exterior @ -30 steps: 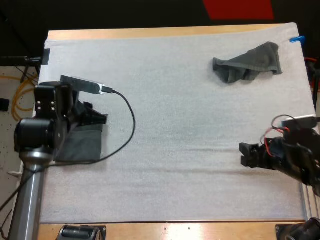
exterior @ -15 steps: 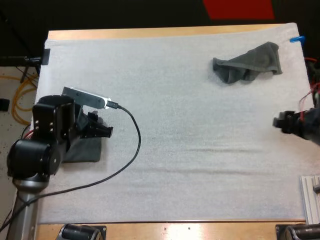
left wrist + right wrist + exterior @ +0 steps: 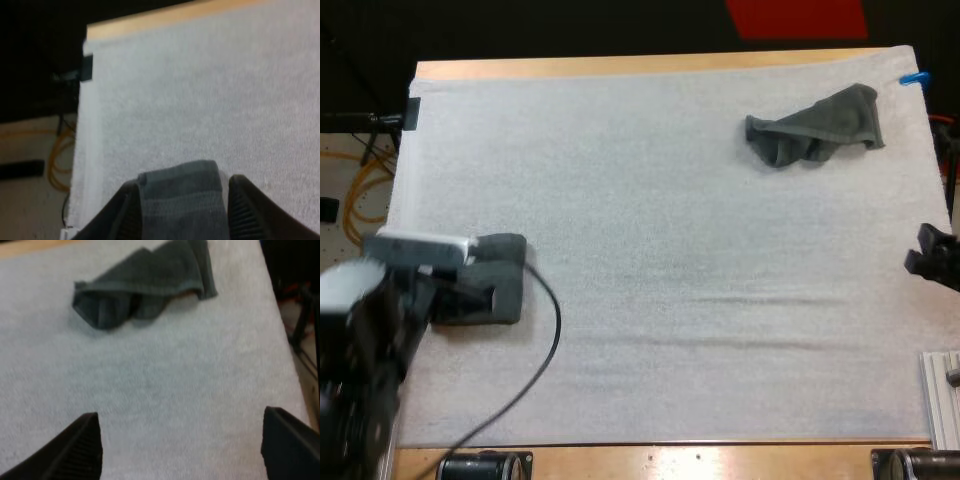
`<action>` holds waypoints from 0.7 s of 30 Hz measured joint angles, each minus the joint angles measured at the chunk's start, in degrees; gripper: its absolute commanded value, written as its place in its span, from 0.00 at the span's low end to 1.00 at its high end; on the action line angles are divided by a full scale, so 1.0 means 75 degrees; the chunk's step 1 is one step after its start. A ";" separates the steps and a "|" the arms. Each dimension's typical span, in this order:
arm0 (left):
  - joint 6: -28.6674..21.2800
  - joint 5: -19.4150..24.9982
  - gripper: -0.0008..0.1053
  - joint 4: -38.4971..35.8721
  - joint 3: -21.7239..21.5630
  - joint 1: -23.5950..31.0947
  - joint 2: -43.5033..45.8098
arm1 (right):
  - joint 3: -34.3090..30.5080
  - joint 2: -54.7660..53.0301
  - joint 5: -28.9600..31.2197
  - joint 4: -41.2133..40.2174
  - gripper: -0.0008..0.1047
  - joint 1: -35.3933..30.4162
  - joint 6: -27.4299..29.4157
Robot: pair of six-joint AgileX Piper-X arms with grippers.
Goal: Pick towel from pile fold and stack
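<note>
Folded towel (image 3: 508,295) lies flat near left edge of mat (image 3: 670,250). Likely the stack spot, well apart from the pile so fresh picks don't disturb it. Left gripper (image 3: 184,185) is high above it, fingers apart, gap showing on one side; seems to grip nothing. Crumpled towel (image 3: 815,128) sits at far right of surface, not yet folded. Right gripper (image 3: 181,412) spread wide, empty, pointed toward crumpled towel, probably lined up for the next pick.

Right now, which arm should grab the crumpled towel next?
Right. My right gripper is open and faces the crumpled towel across bare mat, on its own side. My left gripper is high above the folded towel on the opposite side.
</note>
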State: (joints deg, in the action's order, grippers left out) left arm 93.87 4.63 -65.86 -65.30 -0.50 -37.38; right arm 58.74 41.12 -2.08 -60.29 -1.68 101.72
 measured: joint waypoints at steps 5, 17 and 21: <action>0.0000 0.0049 0.38 -0.0006 -0.0012 0.0000 0.1594 | 0.0000 -0.1203 0.0083 0.0034 0.62 0.0000 0.0033; -0.0398 0.0089 0.38 -0.1041 -0.0079 0.0000 0.5041 | -0.0109 -0.4433 0.0141 0.0204 0.62 0.0000 0.0033; -0.0397 0.0104 0.38 -0.2059 -0.0088 0.0000 0.5162 | -0.0514 -0.5336 0.0141 0.0246 0.62 0.0000 -0.0069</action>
State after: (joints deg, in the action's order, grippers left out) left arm 90.89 5.41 -81.31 -65.96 -0.50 1.34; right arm 54.88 1.10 -1.02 -58.44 -1.68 101.20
